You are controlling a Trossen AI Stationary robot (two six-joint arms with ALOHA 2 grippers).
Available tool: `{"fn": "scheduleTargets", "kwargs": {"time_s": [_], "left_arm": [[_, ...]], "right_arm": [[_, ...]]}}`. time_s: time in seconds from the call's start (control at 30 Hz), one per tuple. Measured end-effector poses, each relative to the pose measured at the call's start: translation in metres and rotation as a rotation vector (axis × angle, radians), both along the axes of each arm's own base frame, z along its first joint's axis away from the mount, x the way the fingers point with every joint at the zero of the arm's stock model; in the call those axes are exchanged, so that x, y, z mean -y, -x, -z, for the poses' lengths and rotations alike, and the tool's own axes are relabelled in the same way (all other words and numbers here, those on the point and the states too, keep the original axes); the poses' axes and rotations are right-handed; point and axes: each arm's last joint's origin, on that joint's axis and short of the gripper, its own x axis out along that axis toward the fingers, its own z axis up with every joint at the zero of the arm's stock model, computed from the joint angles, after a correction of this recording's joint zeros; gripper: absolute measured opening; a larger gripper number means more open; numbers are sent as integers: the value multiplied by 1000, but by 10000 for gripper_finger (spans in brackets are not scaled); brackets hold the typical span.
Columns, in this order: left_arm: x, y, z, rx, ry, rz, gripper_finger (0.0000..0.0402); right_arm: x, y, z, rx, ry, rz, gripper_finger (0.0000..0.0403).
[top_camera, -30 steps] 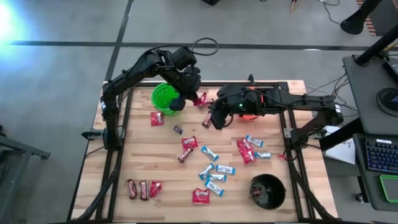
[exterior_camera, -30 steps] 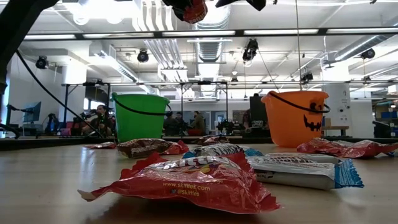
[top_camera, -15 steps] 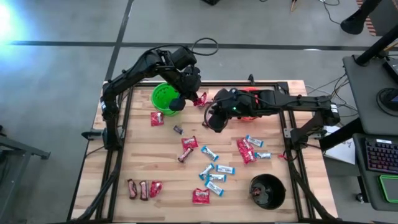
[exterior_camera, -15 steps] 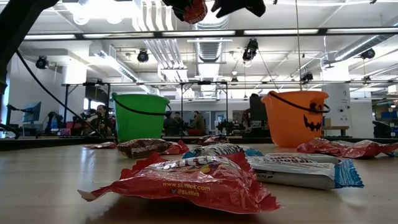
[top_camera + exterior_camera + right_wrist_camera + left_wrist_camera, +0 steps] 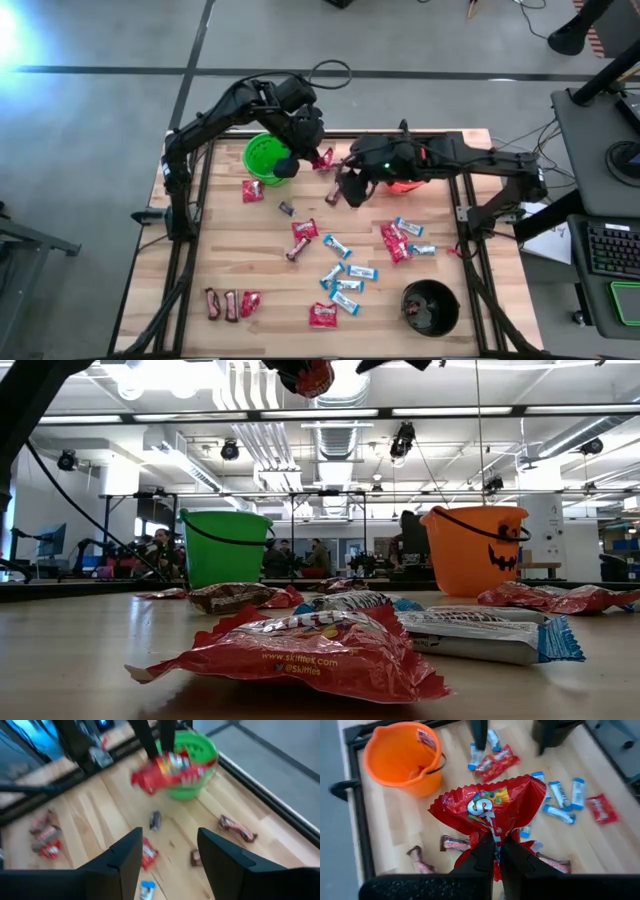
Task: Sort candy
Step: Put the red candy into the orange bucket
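Observation:
Candy lies spread over the table: light-blue bars (image 5: 345, 280), red packets (image 5: 395, 243) and dark brown bars (image 5: 222, 303). My left gripper (image 5: 318, 155) is shut on one red packet (image 5: 490, 807), high above the table between the green bucket (image 5: 262, 158) and the orange bucket (image 5: 400, 185). The same packet shows in the low view (image 5: 310, 375) and in the right wrist view (image 5: 172, 770). My right gripper (image 5: 170, 855) is open and holds nothing. It hovers over the table just right of the packet (image 5: 345, 188). My left gripper pinches the red packet by its crimped end (image 5: 492, 842) between its two fingers. The fingers (image 5: 150, 740) come slanting down from above. The packet is lifted clear of the table and fans out beyond the fingertips.
A black bucket (image 5: 430, 308) stands at the near right corner. The orange bucket (image 5: 402, 757) holds a few sweets and sits partly under my right arm. Loose sweets (image 5: 237, 830) lie on the wood below my right gripper. The green bucket (image 5: 190, 765) stands just left of the held packet.
My right gripper opened wider beside the held packet, and in the low view less of it shows at the top edge now. My left gripper and its red packet have kept still.

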Motion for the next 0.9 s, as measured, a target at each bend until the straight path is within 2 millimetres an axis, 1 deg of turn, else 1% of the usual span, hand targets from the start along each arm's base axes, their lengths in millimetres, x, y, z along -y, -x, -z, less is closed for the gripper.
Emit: {"fn": "scheduleTargets", "kwargs": {"time_s": [0.1,0.2,0.4,0.5,0.6,0.9], "left_arm": [[1,-4,-1,6,-90,-45,0],[0,-7,-2,1,-191,-110,0],[-1,-7,-3,-10,-235,-163,0],[0,-8,-3,-13,-272,-198,0],[2,-9,-3,-14,-277,-196,0],[13,-13,-3,-10,-280,-156,0]], "right_arm": [[0,0,-11,71,-20,21,191],[1,0,-16,105,-22,67,192],[6,1,-15,138,-48,205,192],[9,0,-15,172,-61,316,192],[11,-2,-13,203,-83,406,192],[12,-7,-14,272,-161,430,192]]}}
